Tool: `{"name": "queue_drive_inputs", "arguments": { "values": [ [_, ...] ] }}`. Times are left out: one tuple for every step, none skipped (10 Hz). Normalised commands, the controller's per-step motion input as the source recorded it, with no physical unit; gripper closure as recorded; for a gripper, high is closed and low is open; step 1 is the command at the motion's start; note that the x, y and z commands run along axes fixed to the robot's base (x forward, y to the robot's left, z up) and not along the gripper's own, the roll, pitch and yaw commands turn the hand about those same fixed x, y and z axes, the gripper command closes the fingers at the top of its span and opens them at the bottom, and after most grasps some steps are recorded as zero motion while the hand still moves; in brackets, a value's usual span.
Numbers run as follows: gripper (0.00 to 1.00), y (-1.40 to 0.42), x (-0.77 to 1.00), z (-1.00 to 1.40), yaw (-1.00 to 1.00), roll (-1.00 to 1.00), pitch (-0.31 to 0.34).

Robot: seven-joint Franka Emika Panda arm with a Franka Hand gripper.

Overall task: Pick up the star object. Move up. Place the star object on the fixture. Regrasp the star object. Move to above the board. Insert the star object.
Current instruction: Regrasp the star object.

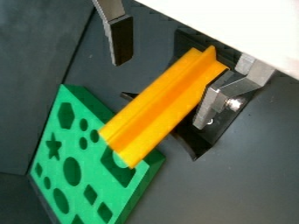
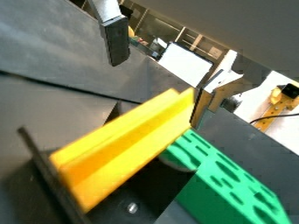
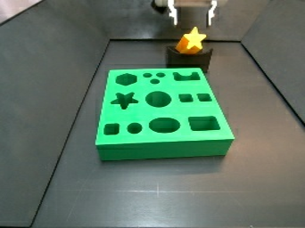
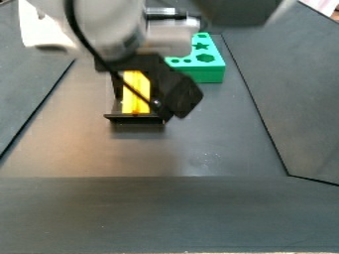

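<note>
The orange-yellow star object (image 1: 158, 109) lies in the notch of the dark fixture (image 3: 191, 59), its star end facing a side view (image 3: 191, 39). It shows in both wrist views (image 2: 122, 144) as a long bar reaching over the green board (image 1: 82, 166). My gripper (image 1: 163, 92) is open just above it, jaws spread to either side. One finger (image 1: 118, 39) stands well apart from the bar; the other finger (image 1: 214, 103) is right beside it. In a side view the gripper (image 3: 191, 11) hangs over the star. The arm hides most of the bar (image 4: 137, 89) in a side view.
The green board (image 3: 161, 111) with its shaped cut-outs lies in front of the fixture on the dark floor. Dark walls (image 3: 71, 53) rise on both sides. The fixture's base plate (image 4: 139, 118) shows under the arm, with the board (image 4: 199, 58) behind.
</note>
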Motion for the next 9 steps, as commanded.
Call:
{"name": "queue_drive_inputs", "arguments": {
  "values": [
    [0.0,-1.0,0.0,0.93,0.01,1.0,0.064],
    [0.0,-1.0,0.0,0.9,0.01,1.0,0.063],
    [0.0,-1.0,-0.02,0.88,0.01,1.0,0.053],
    [0.0,-1.0,-0.05,0.84,0.01,1.0,0.043],
    [0.0,-1.0,-0.06,0.79,0.01,1.0,0.04],
    [0.0,-1.0,-0.06,0.75,0.01,1.0,0.039],
    [0.0,-1.0,-0.05,0.63,0.01,1.0,0.037],
    [0.0,-0.76,-0.04,0.34,0.01,1.0,0.034],
    [0.0,-0.55,-0.02,0.17,0.01,1.0,0.032]
  ]
}}
